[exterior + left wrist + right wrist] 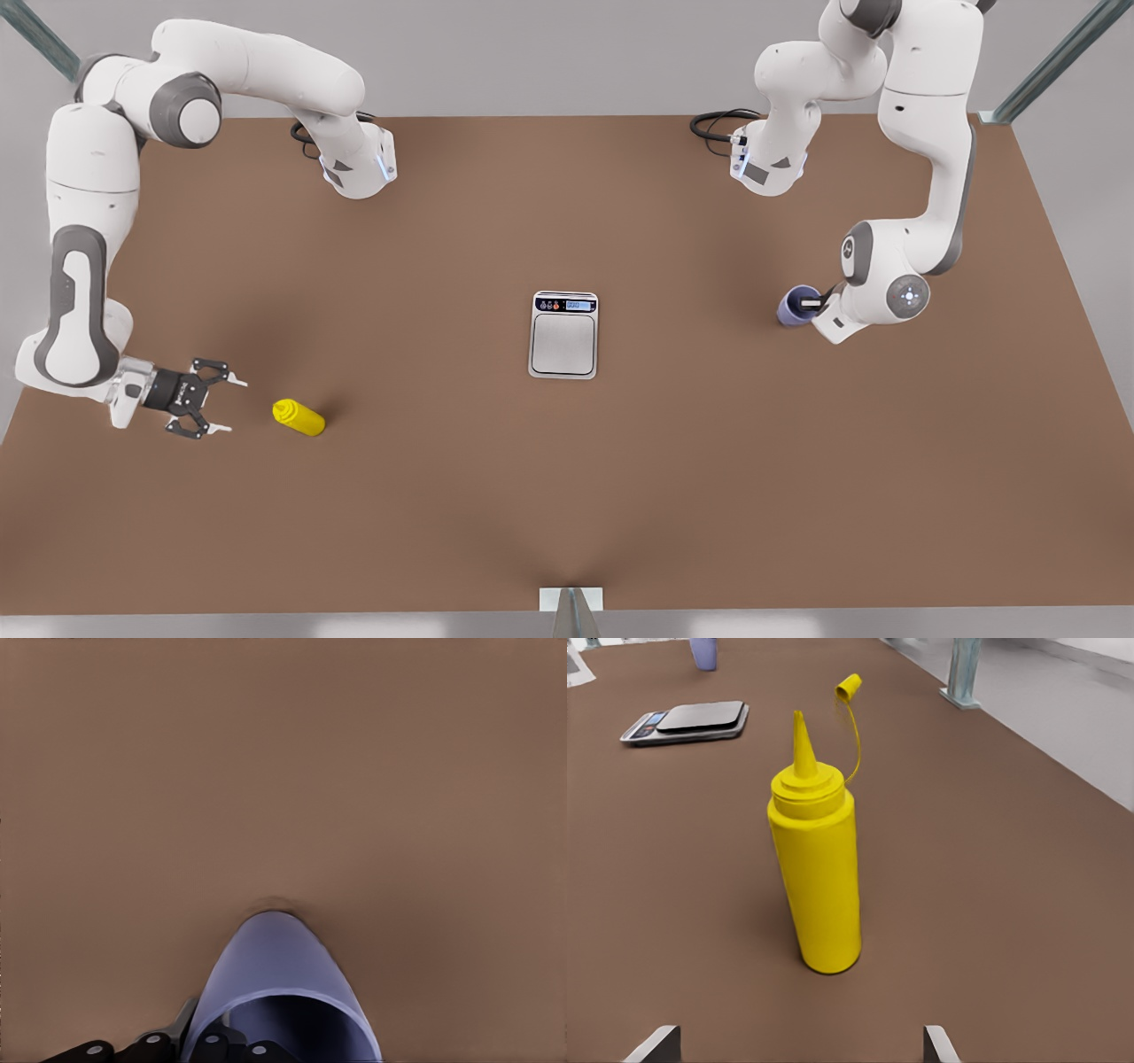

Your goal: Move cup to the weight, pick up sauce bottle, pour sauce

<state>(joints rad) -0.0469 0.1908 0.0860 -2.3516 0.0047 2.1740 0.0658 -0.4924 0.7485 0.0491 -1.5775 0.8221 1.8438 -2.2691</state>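
Showing unreadable display: the weight

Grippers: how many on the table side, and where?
2. Right gripper open, beside the bottle at the front view's left. Left gripper at the cup on the front view's right.

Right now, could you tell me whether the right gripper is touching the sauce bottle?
Apart: the front view shows bare table between the open right gripper and the sauce bottle.
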